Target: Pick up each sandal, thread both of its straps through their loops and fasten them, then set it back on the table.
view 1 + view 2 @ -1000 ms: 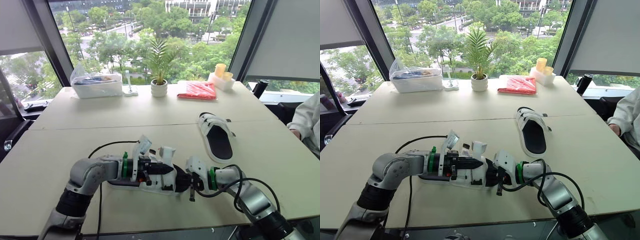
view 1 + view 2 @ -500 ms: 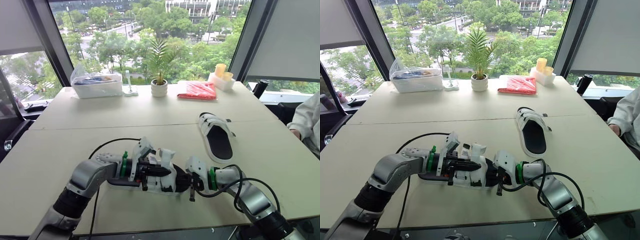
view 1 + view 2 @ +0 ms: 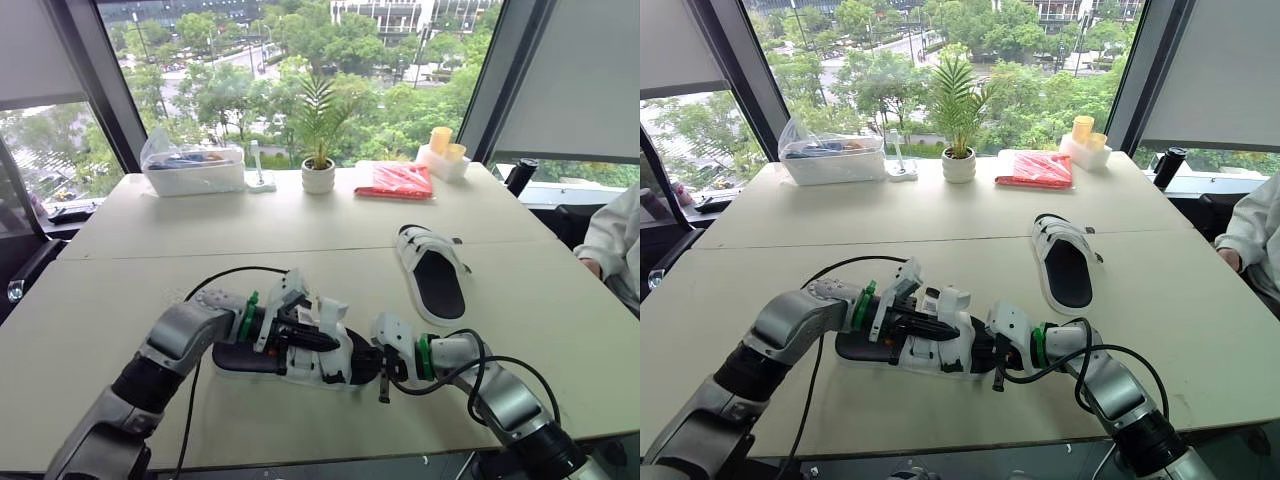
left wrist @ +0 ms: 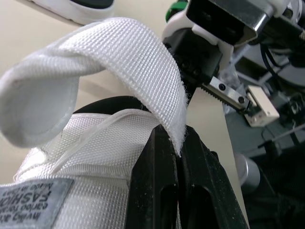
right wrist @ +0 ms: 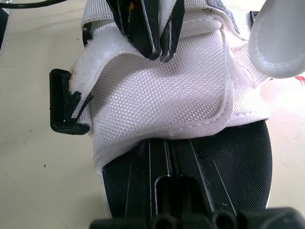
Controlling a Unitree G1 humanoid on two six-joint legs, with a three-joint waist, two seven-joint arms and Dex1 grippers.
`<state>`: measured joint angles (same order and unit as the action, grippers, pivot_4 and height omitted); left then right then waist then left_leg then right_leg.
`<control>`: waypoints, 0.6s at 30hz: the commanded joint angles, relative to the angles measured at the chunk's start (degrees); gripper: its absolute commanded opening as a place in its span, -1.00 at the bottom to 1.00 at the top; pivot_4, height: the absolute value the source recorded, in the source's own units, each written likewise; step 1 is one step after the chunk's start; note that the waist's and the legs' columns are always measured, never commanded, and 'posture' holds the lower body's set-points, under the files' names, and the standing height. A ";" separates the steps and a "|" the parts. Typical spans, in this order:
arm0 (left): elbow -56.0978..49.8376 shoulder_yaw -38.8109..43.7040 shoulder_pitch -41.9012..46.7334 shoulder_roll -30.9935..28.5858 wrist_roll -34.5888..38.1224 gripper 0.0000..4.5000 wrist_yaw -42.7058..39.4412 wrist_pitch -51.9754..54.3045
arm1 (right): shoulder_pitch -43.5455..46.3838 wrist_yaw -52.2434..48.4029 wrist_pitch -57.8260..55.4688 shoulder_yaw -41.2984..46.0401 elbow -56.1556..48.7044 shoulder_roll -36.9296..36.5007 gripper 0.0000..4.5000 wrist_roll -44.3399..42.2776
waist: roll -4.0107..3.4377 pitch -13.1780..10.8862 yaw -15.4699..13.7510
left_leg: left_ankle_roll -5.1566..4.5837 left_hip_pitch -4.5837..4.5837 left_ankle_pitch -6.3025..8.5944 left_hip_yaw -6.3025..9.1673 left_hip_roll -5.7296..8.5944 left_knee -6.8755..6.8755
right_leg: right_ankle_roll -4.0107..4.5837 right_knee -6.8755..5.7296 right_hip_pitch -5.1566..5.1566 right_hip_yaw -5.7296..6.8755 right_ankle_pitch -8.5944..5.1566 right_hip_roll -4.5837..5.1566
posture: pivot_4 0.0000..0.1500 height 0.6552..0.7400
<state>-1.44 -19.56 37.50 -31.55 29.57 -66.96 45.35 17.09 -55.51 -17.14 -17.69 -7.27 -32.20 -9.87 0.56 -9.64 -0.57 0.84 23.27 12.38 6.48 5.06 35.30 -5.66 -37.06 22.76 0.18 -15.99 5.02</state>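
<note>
Two hands meet on the near sandal (image 3: 232,358), which lies on the bench (image 3: 300,230) with its long axis across the robot's front. The right hand (image 3: 385,366) is clamped narrow on the sole edge at the sandal's right end. From the opposite side, the left hand (image 4: 176,143) pinches the free strap (image 4: 119,62). The black loop (image 5: 64,102) projects from the sandal's side near that strap, so threading likely falls to the left hand. The far sandal (image 3: 438,275) lies well apart.
</note>
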 commanded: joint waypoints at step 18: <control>2.45 -6.05 4.22 5.71 -9.62 -0.97 -6.76 -8.65 | -1.20 0.75 -1.55 -1.27 1.77 -0.18 -1.00 2.14 | 0.02 0.01 -0.20 | -0.01 -0.01 -0.01 0.02 0.01 0.09 | -0.01 0.00 -0.08 0.01 0.00 0.00 | 1.00 1.00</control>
<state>3.96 -23.57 42.10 -27.09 19.53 -72.98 36.88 16.76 -55.46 -17.16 -17.50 -7.19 -32.41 -9.79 0.58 -9.62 -0.76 0.83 23.26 12.37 6.51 5.08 35.39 -5.67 -37.06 22.68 0.18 -15.98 5.01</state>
